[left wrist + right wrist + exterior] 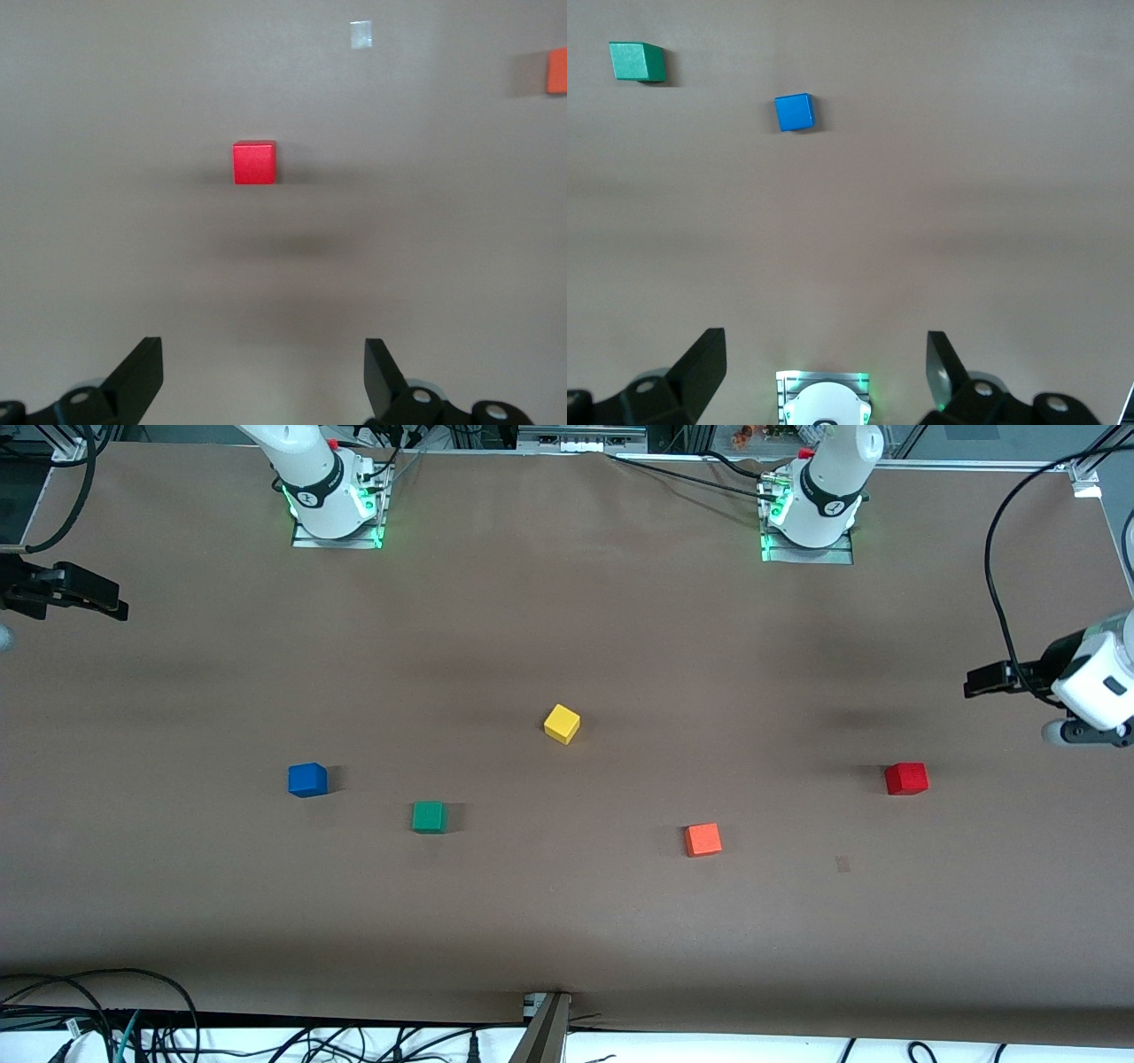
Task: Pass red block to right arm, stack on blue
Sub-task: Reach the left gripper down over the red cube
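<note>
The red block (905, 778) (254, 163) rests on the brown table toward the left arm's end. My left gripper (1085, 732) (263, 372) hangs over the table edge at that end, apart from the red block, open with nothing between its fingers. The blue cube (307, 779) (795, 112) lies toward the right arm's end. My right gripper (824, 359) is open and empty, high over that end of the table; in the front view its black fingers show at the edge.
A green cube (429, 817) (638, 62) sits beside the blue one. A yellow cube (562, 724) lies mid-table and an orange cube (702, 839) (557, 71) nearer the front camera. The arm bases (332, 500) (815, 509) stand along the farthest table edge.
</note>
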You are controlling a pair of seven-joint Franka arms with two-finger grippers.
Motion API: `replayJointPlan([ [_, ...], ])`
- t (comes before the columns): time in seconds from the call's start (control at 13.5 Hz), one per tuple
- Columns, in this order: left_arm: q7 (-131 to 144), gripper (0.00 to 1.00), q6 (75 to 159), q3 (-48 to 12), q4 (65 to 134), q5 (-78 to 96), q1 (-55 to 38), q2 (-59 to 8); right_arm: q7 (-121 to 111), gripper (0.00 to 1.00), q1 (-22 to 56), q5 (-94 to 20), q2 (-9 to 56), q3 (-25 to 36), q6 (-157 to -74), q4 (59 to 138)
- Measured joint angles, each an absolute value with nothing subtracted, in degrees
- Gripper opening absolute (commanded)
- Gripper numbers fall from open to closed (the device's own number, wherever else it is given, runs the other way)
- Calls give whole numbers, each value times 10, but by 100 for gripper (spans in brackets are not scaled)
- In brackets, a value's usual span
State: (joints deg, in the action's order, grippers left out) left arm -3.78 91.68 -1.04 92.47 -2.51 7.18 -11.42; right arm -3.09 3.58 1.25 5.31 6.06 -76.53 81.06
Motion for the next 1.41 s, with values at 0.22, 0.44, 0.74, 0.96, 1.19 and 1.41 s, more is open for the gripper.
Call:
replayJointPlan([
  [0.22, -38, 100, 986, -11, 906, -28, 74, -169, -31, 100, 36, 12, 54, 61, -766, 810],
  [0.44, -38, 100, 1052, -16, 902, -59, 72, -214, -31, 100, 36, 12, 55, 61, -766, 810],
  [0.74, -38, 100, 1118, -13, 930, -64, 76, -266, -31, 100, 35, 12, 56, 61, -766, 810],
  [0.96, -39, 100, 1265, -11, 1014, -65, 85, -285, -31, 100, 35, 12, 56, 61, -766, 810],
  [1.19, -44, 100, 1361, -10, 1077, -73, 101, -294, -31, 100, 35, 12, 56, 60, -766, 810],
  [1.41, -47, 100, 1413, -10, 1109, -79, 116, -315, -31, 100, 35, 12, 56, 60, -766, 810],
])
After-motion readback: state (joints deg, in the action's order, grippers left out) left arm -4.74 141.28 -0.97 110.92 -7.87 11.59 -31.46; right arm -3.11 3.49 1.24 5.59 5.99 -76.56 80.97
